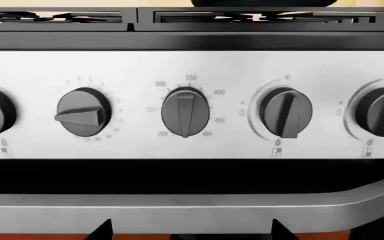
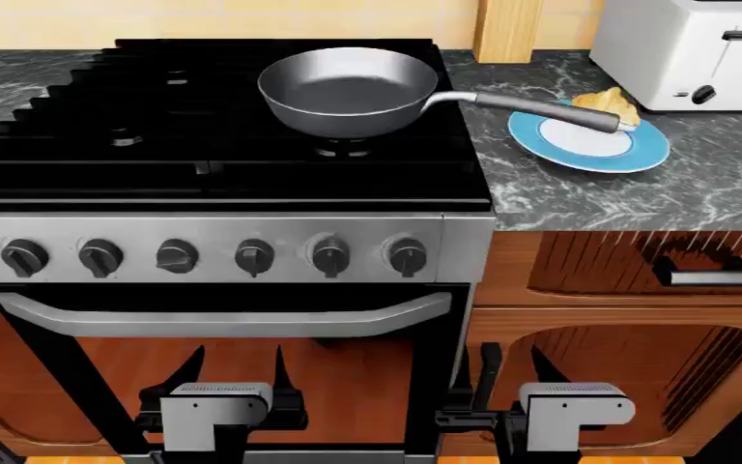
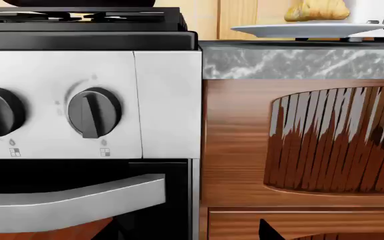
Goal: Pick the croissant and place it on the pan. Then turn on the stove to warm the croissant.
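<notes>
- Dark grey metal makes up the pan (image 2: 348, 90), which sits on the grates over the stove's (image 2: 216, 145) rear right burner; nothing lies inside it, and its long handle (image 2: 532, 108) reaches out over the marbled grey table (image 2: 680, 193).
- Blue-rimmed white plate (image 2: 590, 142) rests on the table just beside the stove, with the handle's tip over its far edge.
- Golden-brown croissant (image 2: 607, 101) lies on the plate's far rim, touching or just behind the handle tip; in the right wrist view it shows as a small pastry (image 3: 317, 9) on top of the plate (image 3: 309, 30).
- White toaster (image 2: 694, 48) stands behind the plate, near the croissant.
- Stainless front panel of the stove carries six black knobs (image 2: 254, 257) in a row, above the oven handle (image 2: 223, 317).
- In the left wrist view the centre knob (image 1: 184, 112) has temperature numbers around it; the knob beside it (image 1: 83, 112) points sideways, while the others stand upright.
- Left gripper (image 2: 236, 372) hangs low before the oven door, fingers spread apart and holding nothing.
- Right gripper (image 2: 510, 369) hangs low before the wooden cabinet (image 2: 629, 367) beside the stove, fingers likewise spread and empty.
- Both grippers are well apart from the croissant and the pan.
</notes>
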Controlling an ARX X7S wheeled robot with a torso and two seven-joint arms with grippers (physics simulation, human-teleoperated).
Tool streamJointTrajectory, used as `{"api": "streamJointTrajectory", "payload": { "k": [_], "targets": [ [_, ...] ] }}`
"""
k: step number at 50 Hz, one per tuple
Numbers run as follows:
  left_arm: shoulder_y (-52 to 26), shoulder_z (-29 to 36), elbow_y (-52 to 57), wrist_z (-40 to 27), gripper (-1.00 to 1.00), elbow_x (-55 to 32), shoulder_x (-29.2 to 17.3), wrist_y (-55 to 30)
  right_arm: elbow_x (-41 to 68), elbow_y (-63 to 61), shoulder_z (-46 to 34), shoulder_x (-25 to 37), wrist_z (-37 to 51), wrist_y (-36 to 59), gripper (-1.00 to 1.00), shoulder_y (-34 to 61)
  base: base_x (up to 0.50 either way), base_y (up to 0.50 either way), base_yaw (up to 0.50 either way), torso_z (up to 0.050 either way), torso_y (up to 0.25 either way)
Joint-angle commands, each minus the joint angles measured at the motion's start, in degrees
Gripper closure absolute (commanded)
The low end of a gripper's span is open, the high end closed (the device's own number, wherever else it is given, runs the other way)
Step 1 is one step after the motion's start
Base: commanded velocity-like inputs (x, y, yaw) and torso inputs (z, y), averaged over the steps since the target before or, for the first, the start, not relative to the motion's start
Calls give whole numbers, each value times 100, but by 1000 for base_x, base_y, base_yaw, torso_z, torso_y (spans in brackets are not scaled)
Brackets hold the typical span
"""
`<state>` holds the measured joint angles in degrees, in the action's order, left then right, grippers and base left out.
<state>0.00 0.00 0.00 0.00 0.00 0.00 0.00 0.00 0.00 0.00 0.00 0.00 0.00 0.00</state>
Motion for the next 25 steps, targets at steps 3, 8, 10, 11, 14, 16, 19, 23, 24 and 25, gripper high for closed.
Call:
{"api": "streamJointTrajectory", "payload": {
  "k": [3, 8, 10, 11, 14, 16, 19, 23, 24, 25],
  "targets": [
    [-3, 162, 3, -155, -100, -163, -137, -49, 137, -40, -172, 139, 181, -124, -100, -40, 0, 0, 0, 0, 0],
    [16, 258, 20, -227, -100, -260, -224, -12, 209, -16, -289, 226, 258, -127, -100, -26, 0, 0, 0, 0, 0],
    [38, 292, 58, -244, -100, -294, -250, 11, 209, -39, -334, 257, 288, -111, -100, -36, 0, 0, 0, 0, 0],
    [39, 303, 64, -257, -100, -312, -261, -4, 216, -44, -348, 269, 305, -113, -100, -40, 0, 0, 0, 0, 0],
    [38, 342, 44, -294, -100, -342, -295, 18, 228, -37, -397, 304, 345, -95, -100, -36, 0, 0, 0, 0, 0],
    [36, 366, 34, -317, -100, -358, -315, 24, 257, -39, -414, 322, 366, -107, -100, -39, 0, 0, 0, 0, 0],
    [43, 408, 31, -334, -100, -383, -347, 49, 263, -32, -453, 351, 405, -115, -100, -40, 0, -51, 0, 0, 0],
    [24, 444, 7, -374, -100, -419, -376, 58, 310, -22, -500, 389, 416, -135, -100, -33, 0, -416, 0, 0, 0],
    [23, 461, -4, -376, -100, -423, -386, 55, 309, -27, -506, 396, 435, -137, -100, -36, 0, -500, 0, 0, 0],
    [23, 461, -4, -376, -100, -423, -386, 55, 321, -23, -514, 402, 441, -161, -100, -37, 0, -500, 0, 0, 0]
  ]
}}
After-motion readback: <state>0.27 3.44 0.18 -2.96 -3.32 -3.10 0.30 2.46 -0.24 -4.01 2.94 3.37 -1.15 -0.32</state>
